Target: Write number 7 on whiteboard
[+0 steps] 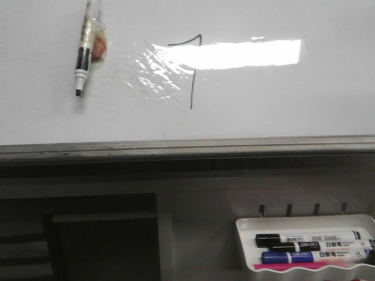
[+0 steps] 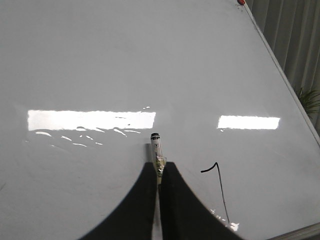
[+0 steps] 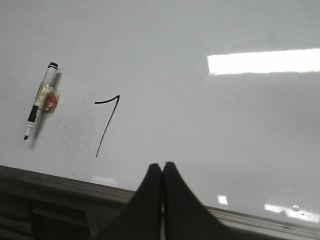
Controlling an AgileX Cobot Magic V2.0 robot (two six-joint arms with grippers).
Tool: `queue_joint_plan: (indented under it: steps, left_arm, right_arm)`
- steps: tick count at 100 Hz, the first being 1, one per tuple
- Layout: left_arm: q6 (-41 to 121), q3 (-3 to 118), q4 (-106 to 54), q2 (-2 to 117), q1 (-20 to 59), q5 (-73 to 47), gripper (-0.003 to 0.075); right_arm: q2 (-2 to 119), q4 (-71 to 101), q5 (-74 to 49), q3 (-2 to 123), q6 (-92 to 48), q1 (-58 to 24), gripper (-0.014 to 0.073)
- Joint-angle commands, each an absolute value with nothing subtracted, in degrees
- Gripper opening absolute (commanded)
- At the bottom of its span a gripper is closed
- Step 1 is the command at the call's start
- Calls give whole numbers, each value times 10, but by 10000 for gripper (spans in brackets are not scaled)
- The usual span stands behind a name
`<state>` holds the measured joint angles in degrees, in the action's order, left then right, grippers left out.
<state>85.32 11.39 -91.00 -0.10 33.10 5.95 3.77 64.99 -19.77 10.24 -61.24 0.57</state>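
The number 7 point(image 1: 191, 70) is drawn on the whiteboard point(image 1: 281, 105), right of the marker point(image 1: 85, 50). The left gripper point(image 2: 159, 167) looks clenched beside the marker; the right gripper point(image 3: 162, 167) is clenched, empty. Best to check the strokes join cleanly.

Below the board's edge, a pale grey wall panel point(image 1: 193, 199) runs across the front view, dim and shadowed. Dark recess point(image 1: 76, 234) at lower left, with a grey boxy shape inside it; hard to tell what it is. White plastic tray point(image 1: 243, 246) hangs on small hooks point(image 1: 289, 209) at lower right, holding black and blue markers point(image 1: 310, 249) lying sideways, pink strip along its front. Bright rectangular ceiling-light glare point(image 1: 246, 54) up top. In the left wrist view, grey pleated curtain point(image 2: 292, 35) in the corner, green plant leaves point(image 2: 311, 100) just beside it. Lighting overall flat and cool, indoor.
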Motion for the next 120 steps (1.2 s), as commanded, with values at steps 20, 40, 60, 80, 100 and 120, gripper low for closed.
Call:
queue_joint_plan:
  steps: [20,40,60,80,100,120]
  left_arm:
    - [492,129,-426,41,281,61,-20]
    - [221,122,-175,73,168,-5,-20]
    - [89,58,-57,44,106,31,-20]
    - [54,1,-22,3,65,36,-20]
    - [54,-21,-36,-20,24,6,-20]
    - [54,-21,-36,-20,-7,12,-20]
  right_arm:
    - [42,666,-176,118,-616,9,-64]
    - [42,666,-176,118,-616,9,-64]
    - [42,666,-176,118,-616,9,-64]
    - [42,666,-176,118,-616,9,-64]
    - [42,666,-176,118,-616,9,-64]
    - [42,666,-176,118,-616,9,-64]
